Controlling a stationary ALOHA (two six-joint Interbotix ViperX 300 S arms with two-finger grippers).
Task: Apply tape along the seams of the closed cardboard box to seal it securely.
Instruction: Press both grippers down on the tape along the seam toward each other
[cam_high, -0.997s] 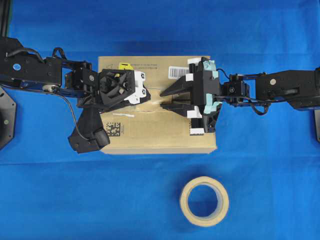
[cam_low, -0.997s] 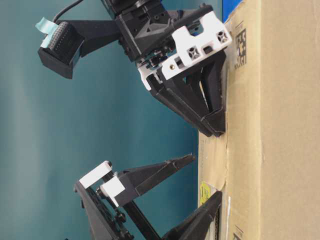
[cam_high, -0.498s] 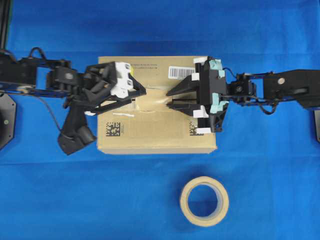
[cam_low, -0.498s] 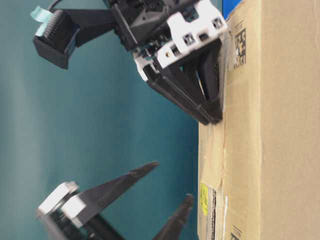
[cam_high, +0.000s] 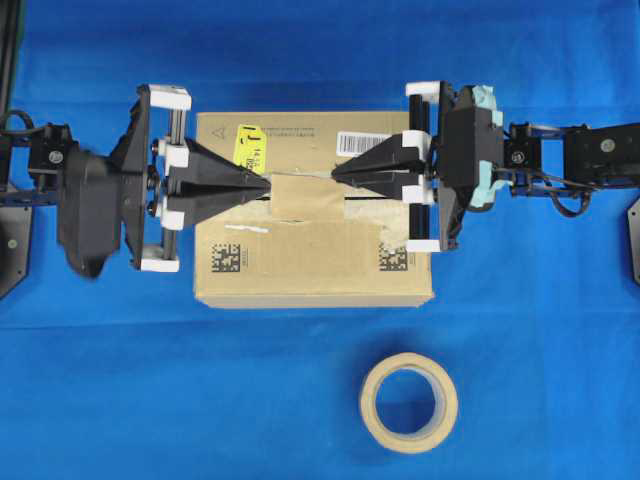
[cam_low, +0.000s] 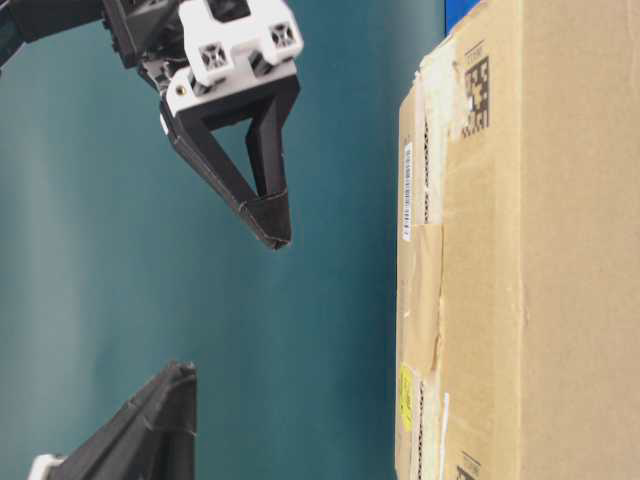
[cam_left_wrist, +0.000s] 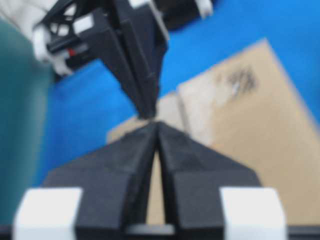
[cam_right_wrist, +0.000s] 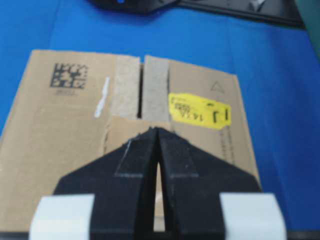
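While both tools, left tool (cam_high: 266, 186) and right tool (cam_high: 337, 174), are pinched together empty, tape (cam_high: 308, 198) lies mid-frame across cardboard box (cam_high: 300, 265) seam.

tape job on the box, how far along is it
Done: one piece of tape lies flat across the middle of the seam on the cardboard box. In hand: nothing; the left gripper and right gripper are shut, empty, and hang clear above the box in the table-level view. Left: the seam's ends on either side of the piece show no new tape.
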